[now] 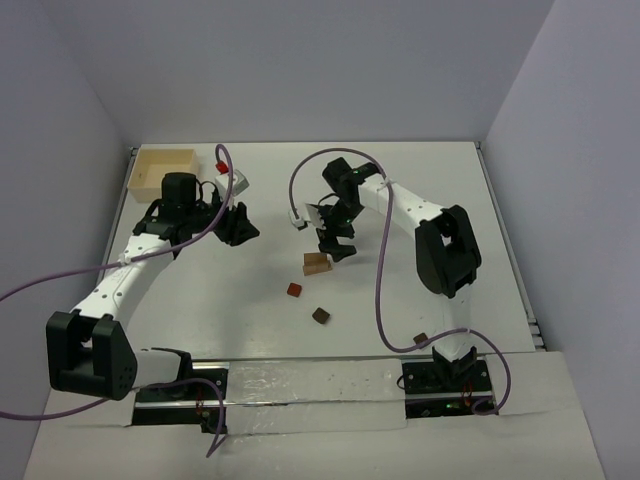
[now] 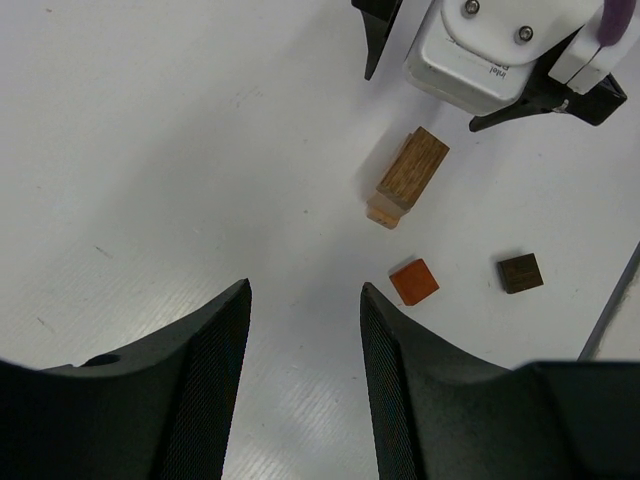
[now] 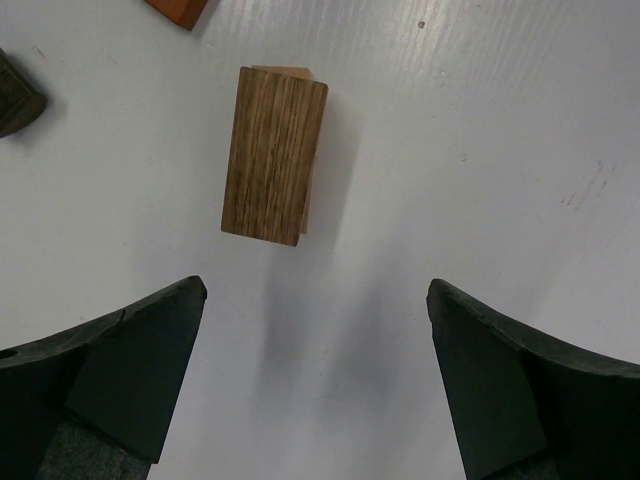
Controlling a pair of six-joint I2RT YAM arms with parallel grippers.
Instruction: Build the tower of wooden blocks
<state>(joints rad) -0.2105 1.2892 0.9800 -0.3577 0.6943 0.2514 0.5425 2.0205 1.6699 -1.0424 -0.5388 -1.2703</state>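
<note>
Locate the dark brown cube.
Top view, middle of the table: the dark brown cube sits apart, just right of the red cube and nearer the arm bases.

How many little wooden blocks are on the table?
4: a brown bar atop a tan piece, a reddish cube, a dark cube, all mid-table. A brown bit by the right arm's base may be a fifth.

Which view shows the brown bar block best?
Right wrist: the brown bar block sits mid-frame from above, grain clear, tan piece peeking beneath. Left wrist shows it smaller and angled; top external, only a tiny shape.
</note>
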